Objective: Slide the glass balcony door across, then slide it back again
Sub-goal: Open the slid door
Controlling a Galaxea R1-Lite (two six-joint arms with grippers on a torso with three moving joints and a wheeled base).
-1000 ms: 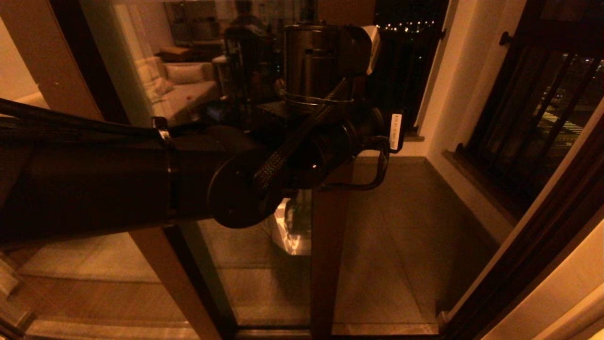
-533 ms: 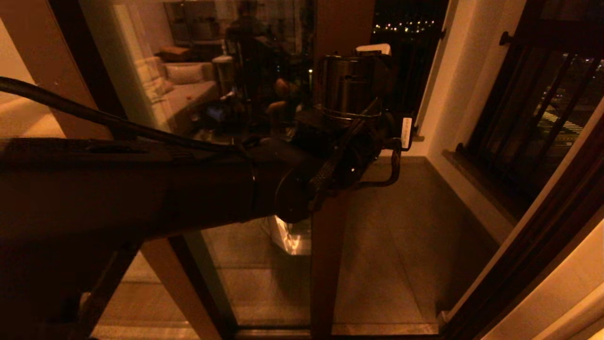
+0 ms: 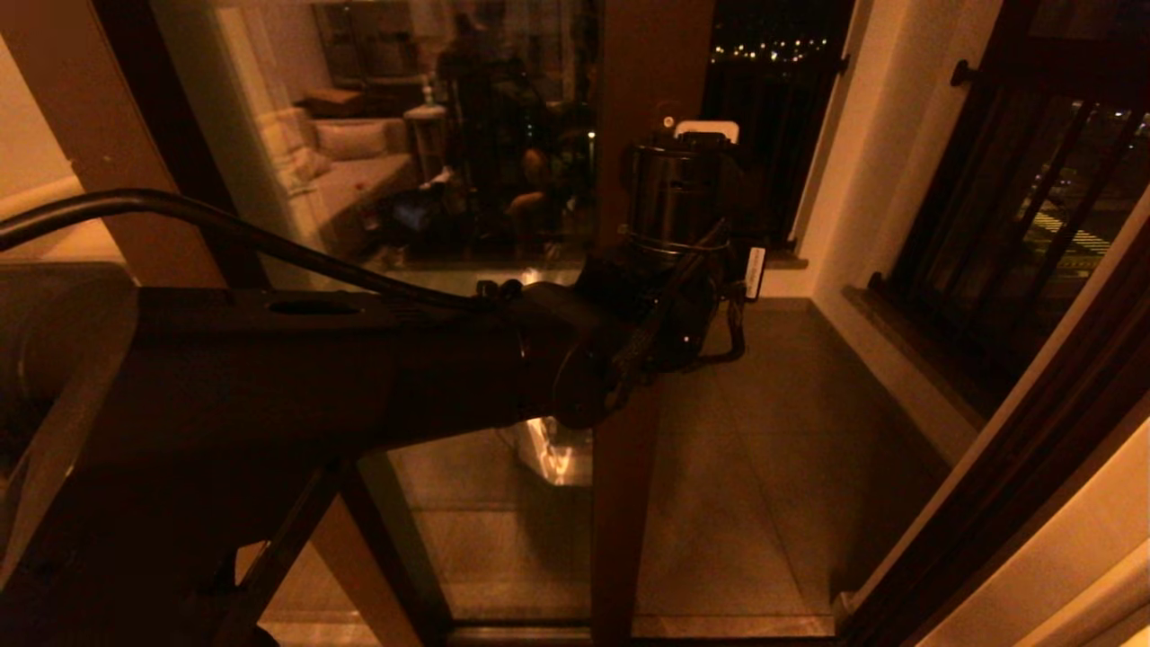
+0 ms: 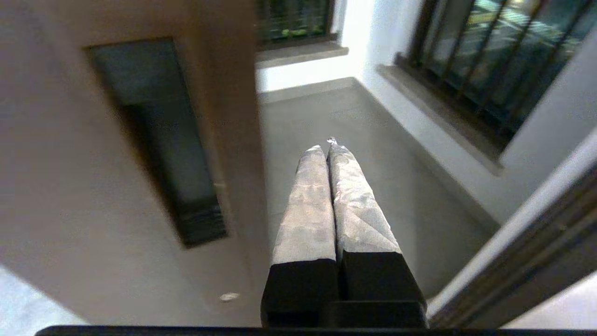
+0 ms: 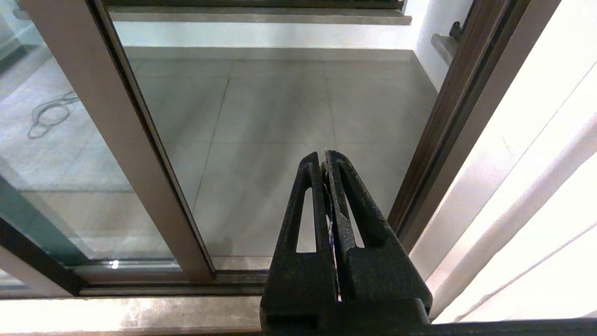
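Left gripper (image 4: 329,145) clenched empty, at 3 o'clock of brown-framed glass balcony door (image 3: 629,503) upright; dark recessed handle (image 4: 158,140) unengaged; may slip off the edge. Right gripper (image 5: 325,156) clenched, parked.

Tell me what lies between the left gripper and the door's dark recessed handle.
Only bare brown frame upright separates the shut left gripper from the handle, per the left wrist view.

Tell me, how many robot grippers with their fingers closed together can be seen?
2. The left gripper is raised beside the brown upright of the glass balcony door, next to its dark recessed handle. The right gripper hangs low over the grey tiled floor.
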